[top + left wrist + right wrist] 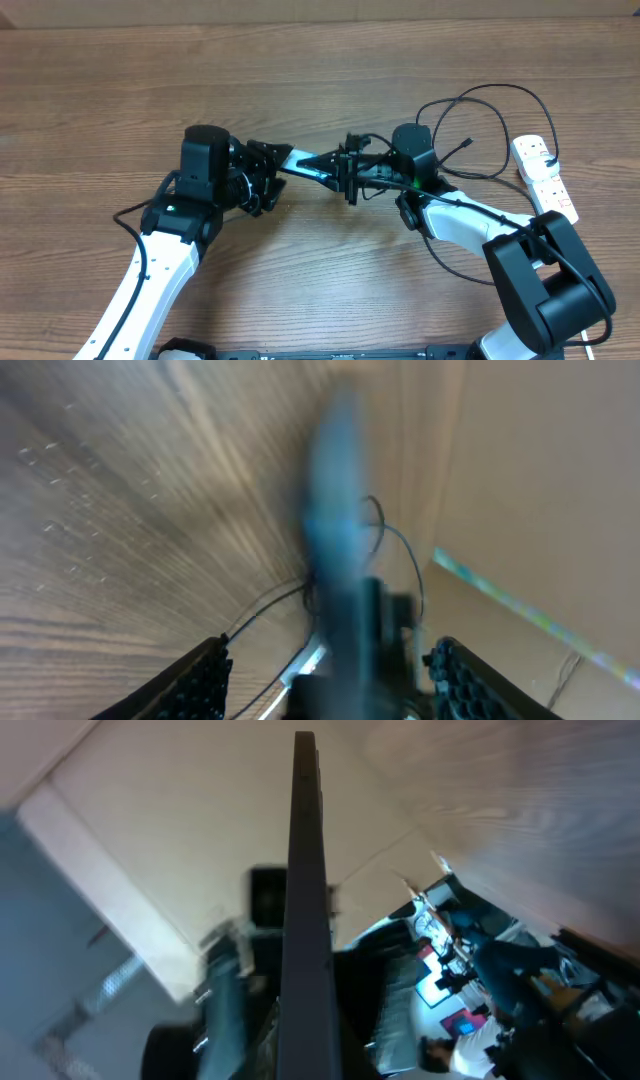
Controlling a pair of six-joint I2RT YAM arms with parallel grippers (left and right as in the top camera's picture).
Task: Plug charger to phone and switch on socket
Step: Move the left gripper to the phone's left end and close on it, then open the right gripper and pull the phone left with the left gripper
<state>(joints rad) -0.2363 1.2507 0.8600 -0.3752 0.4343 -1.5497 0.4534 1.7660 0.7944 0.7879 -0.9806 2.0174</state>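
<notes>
The phone [308,163] is held edge-on above the table between both grippers. My right gripper [346,172] is shut on its right end; in the right wrist view the phone [303,870] runs up from my jaws [310,1055] as a thin dark edge. My left gripper [270,172] is at its left end; in the left wrist view the jaws [330,685] stand wide open on either side of the blurred blue phone [335,500]. The charger cable [492,87] lies looped at the back right, its plug tip [467,144] free. The socket [545,175] lies at the right edge.
The right arm's base [545,275] sits at the front right beside the socket's white cord [590,330]. The left arm [165,250] reaches in from the front left. Thin black cable loops [385,535] show behind the phone in the left wrist view.
</notes>
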